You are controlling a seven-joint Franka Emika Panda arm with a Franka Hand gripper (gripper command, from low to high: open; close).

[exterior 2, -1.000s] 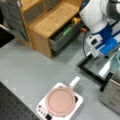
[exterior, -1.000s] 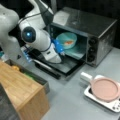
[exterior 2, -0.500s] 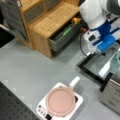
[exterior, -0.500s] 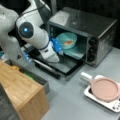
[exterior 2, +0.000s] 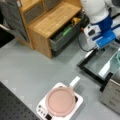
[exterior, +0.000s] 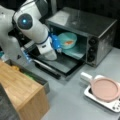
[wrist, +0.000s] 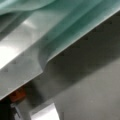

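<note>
Claw (exterior: 59, 47) up at the mouth of the small oven (exterior: 85, 32), over the open oven door (exterior: 58, 66). Cannot tell if apart or together. Just past the claw, inside the oven, a teal bowl (exterior: 68, 40) with something orange in it, sitting on a teal tray (exterior: 75, 51). Same claw in a front view (exterior 2: 106, 42), above the dark glass door (exterior 2: 96, 63). On the gray table (exterior 2: 30, 72), a pink pan (exterior 2: 61, 101) on a white hot plate. Wooden shelf (exterior 2: 47, 21) off to a front view's left.
</note>
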